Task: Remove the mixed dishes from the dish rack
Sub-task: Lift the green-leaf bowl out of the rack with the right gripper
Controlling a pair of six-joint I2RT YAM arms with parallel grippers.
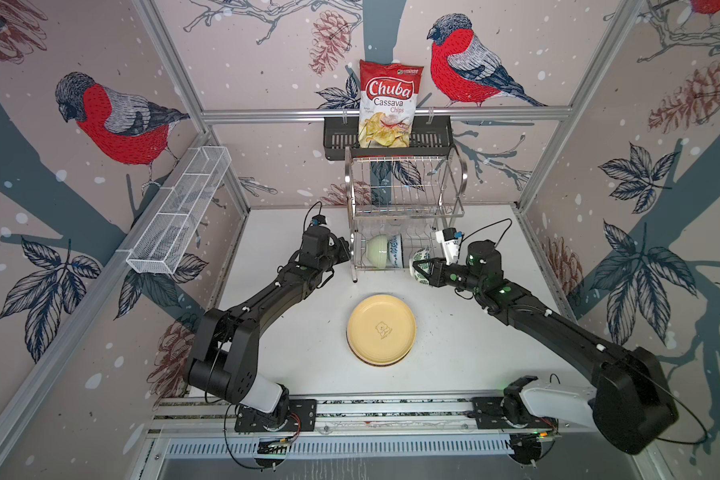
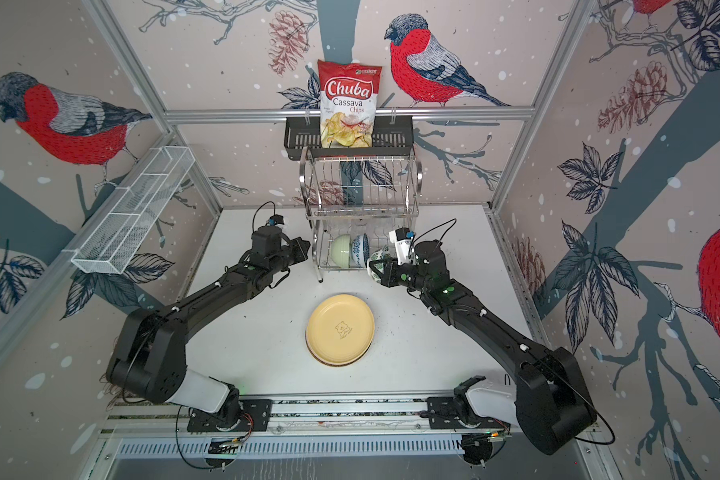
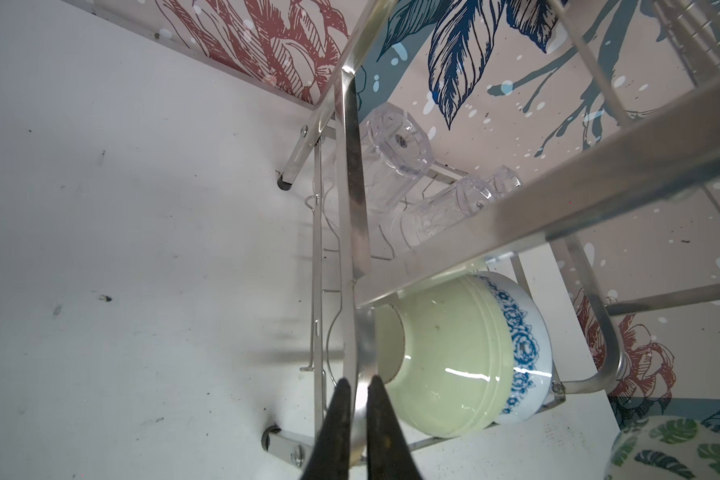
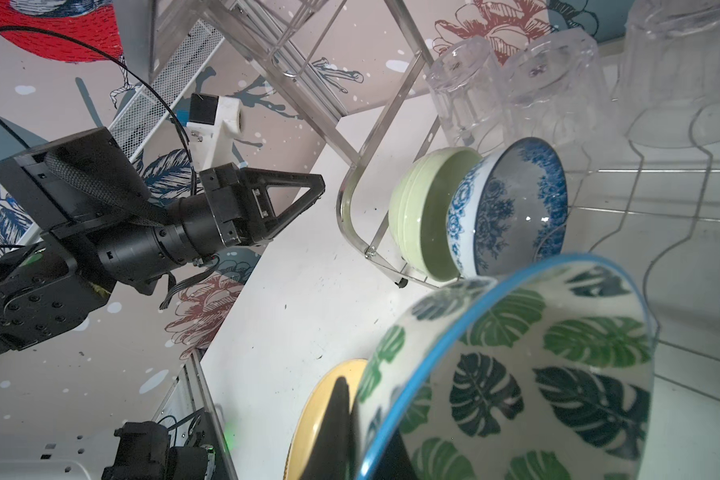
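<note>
The dish rack [image 1: 408, 210] [image 2: 362, 203] stands at the back of the table. On its lower tier a pale green bowl [image 1: 377, 249] [image 3: 445, 365] and a blue-white bowl [image 1: 396, 251] [image 4: 512, 208] lean on edge, with upturned clear glasses [image 3: 395, 153] [image 4: 462, 83] behind them. My left gripper [image 1: 347, 250] [image 3: 359, 380] is shut on the rack's steel side bar [image 3: 360, 345]. My right gripper [image 1: 424, 270] [image 4: 356, 399] is shut on the rim of the green-leaf bowl [image 1: 419, 266] [image 4: 537, 374], held tipped at the rack's front right corner. A cream-yellow plate [image 1: 381, 328] [image 2: 341, 328] tops a stack on the table.
A Chuba chips bag [image 1: 387, 104] stands in a black slotted basket [image 1: 335, 137] above the rack. A long white mesh tray [image 1: 179, 212] hangs on the left wall. The arms' base rail [image 1: 391, 409] runs along the front edge.
</note>
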